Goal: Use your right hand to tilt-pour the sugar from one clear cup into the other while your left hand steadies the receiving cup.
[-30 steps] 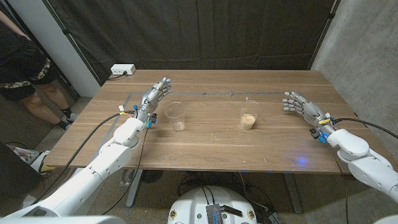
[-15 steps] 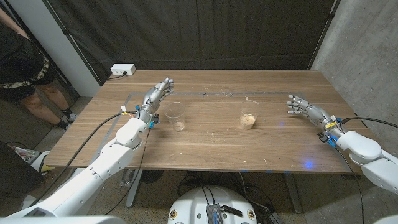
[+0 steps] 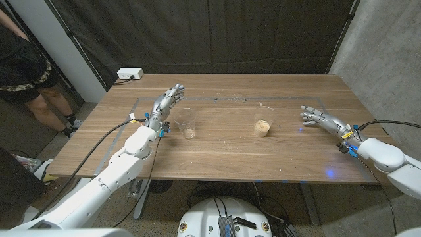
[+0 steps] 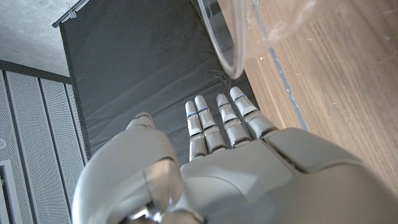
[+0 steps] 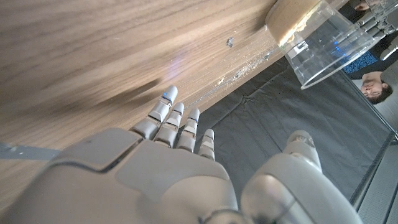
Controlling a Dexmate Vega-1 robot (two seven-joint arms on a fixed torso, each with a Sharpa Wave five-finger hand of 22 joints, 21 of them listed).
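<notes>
Two clear plastic cups stand upright on the wooden bench [image 3: 217, 155], well apart from each other. The cup with sugar [image 3: 263, 121] is a see-through tumbler with a pale tan layer at its base, near the bench's middle. The empty cup [image 3: 187, 122] stands toward the robot's left, with the left robot hand [image 3: 165, 104] just beside it, fingers straight and apart, gripping nothing. The right robot hand [image 3: 320, 118] is apart from the sugar cup, fingers spread and empty
</notes>
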